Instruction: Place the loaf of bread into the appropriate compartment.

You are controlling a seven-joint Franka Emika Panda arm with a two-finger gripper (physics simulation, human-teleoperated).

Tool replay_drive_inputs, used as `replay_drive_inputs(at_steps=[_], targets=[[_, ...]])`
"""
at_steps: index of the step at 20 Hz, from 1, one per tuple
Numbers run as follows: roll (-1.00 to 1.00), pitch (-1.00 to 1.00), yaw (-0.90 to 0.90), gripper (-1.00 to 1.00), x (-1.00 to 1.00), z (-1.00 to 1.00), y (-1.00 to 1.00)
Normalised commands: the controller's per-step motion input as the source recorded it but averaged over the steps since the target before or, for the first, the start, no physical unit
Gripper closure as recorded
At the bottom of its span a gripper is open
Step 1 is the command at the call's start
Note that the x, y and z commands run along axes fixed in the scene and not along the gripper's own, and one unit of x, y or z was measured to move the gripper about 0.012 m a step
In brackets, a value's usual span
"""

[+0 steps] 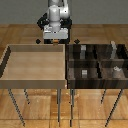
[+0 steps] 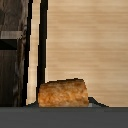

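Note:
The loaf of bread point(image 2: 63, 93) is an orange-brown block that fills the lower part of the wrist view, resting against a grey part of the gripper point(image 2: 64, 117). In the exterior view my gripper point(image 1: 55, 39) hangs above the far rim of the light-wood tray, shut on the loaf point(image 1: 55, 41), which shows only as a tiny orange spot. The dark four-part bin point(image 1: 68, 64) stands at the exterior view's right. Its near-left section point(image 1: 76, 79) holds a small low grey block point(image 1: 84, 73). The gripper is well behind and to the left of that section.
The large light-wood tray point(image 1: 10, 65) fills the exterior view's left and lies under the gripper. The bin's other sections hold taller grey shapes point(image 1: 82, 50), point(image 1: 114, 47), point(image 1: 116, 70). The bin's dark wall point(image 2: 12, 55) shows in the wrist view.

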Motion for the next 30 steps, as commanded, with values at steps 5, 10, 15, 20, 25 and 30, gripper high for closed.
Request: replay_drive_inputs(at_steps=[5,10,15,20,25,30], targets=[[0.0,0.0,0.0,1.0,0.0,0.0,1.0],[0.0,0.0,0.0,1.0,0.0,0.0,1.0],[0.0,0.0,0.0,1.0,0.2,0.0,0.8],[0.0,0.0,0.0,1.0,1.0,0.0,0.0],[0.0,0.0,0.0,1.0,1.0,0.0,0.0],[0.0,0.0,0.0,1.0,1.0,0.0,0.0]])
